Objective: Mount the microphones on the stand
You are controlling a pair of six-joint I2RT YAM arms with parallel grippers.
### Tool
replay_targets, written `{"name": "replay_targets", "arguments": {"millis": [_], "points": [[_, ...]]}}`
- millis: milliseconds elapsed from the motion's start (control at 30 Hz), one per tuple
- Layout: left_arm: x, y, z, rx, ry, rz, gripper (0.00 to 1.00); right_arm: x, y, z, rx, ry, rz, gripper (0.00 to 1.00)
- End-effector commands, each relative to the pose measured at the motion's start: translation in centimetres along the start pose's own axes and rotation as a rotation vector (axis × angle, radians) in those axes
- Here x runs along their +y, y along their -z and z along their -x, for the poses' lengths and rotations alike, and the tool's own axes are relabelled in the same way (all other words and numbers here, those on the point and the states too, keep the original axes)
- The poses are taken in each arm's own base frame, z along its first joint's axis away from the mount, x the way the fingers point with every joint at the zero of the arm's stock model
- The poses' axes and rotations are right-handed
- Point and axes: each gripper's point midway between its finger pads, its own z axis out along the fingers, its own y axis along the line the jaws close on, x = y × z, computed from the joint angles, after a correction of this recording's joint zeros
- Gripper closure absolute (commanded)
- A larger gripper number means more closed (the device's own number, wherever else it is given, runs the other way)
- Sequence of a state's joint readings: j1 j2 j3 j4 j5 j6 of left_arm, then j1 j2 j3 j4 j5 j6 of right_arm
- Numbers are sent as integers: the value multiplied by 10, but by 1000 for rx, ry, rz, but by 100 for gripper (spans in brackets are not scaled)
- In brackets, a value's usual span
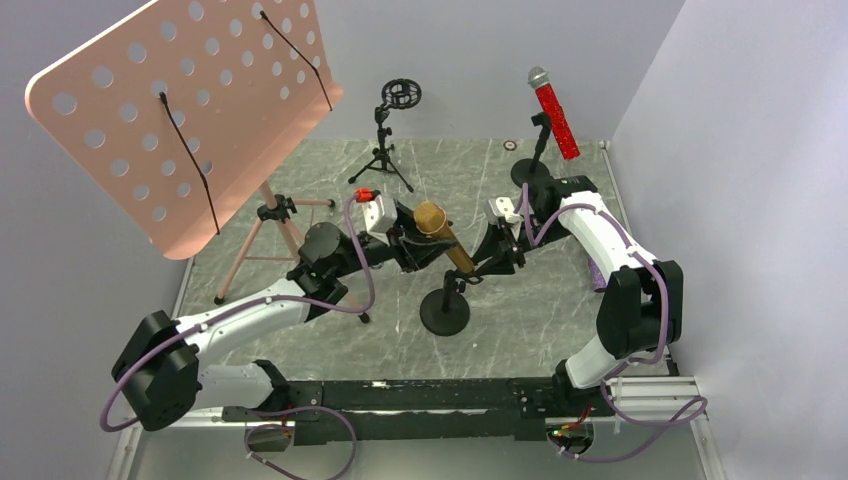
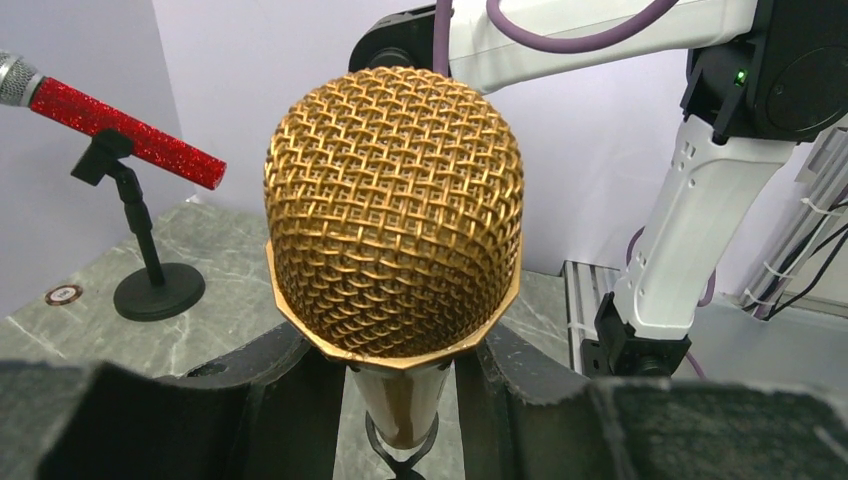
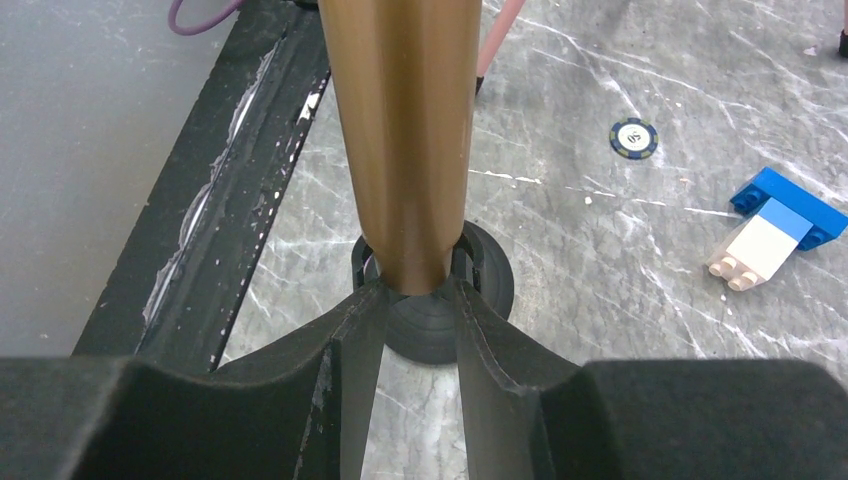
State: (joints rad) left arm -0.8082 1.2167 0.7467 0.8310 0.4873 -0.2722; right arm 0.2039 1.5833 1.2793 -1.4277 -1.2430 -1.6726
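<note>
While the gold microphone (image 1: 445, 235) stands tilted over the middle of the marble table (image 1: 540, 320), both claws are on it. Left gripper (image 1: 420, 240): pinching the body just under the mesh head; in the left wrist view its fingers (image 2: 290, 385) flank the gold neck directly below the grille (image 2: 393, 210), touching on both sides. Right gripper (image 1: 478, 266): part open on the narrow lower end; in the right wrist view the fingertips (image 3: 350, 320) meet the tapered gold shaft (image 3: 400, 130) where it enters the black clip (image 3: 362, 262) of the round-base stand (image 1: 445, 312). The tail of the shaft sits inside the clip ring; how deep it sits I cannot tell. Head of the microphone leans toward the left arm, tail toward the right. Red glitter microphone (image 1: 553, 118): in the clip of a second round-base stand (image 1: 528, 170) at the back right, silver grille up, angled. Purple glitter microphone (image 1: 597, 272): lying flat on the table just beside the right arm's inner side, mostly hidden by it. Tripod stand (image 1: 383, 150) with an empty ring mount (image 1: 400, 95) stands at the back centre. Pink perforated music stand (image 1: 190, 110) fills the left. A poker chip (image 3: 634, 138) and a blue-and-white brick (image 3: 775, 225) lie on the table, apart from the stand.
</note>
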Motion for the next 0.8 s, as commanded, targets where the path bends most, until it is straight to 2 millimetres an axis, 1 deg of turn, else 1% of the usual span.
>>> {"name": "replay_targets", "arguments": {"millis": [0,167,400,767], "points": [[-9,-8,17,-40,1,-65,100,1,-3,-1,2,30,9,58],[-8,-11,0,9,5,-82,100,1,-3,-2,5,22,10,57],[-2,-10,-28,83,11,-80,100,0,-3,-8,26,4,1,55],[-2,-7,-55,137,54,-98,100,5,-2,-22,75,-24,10,55]]}}
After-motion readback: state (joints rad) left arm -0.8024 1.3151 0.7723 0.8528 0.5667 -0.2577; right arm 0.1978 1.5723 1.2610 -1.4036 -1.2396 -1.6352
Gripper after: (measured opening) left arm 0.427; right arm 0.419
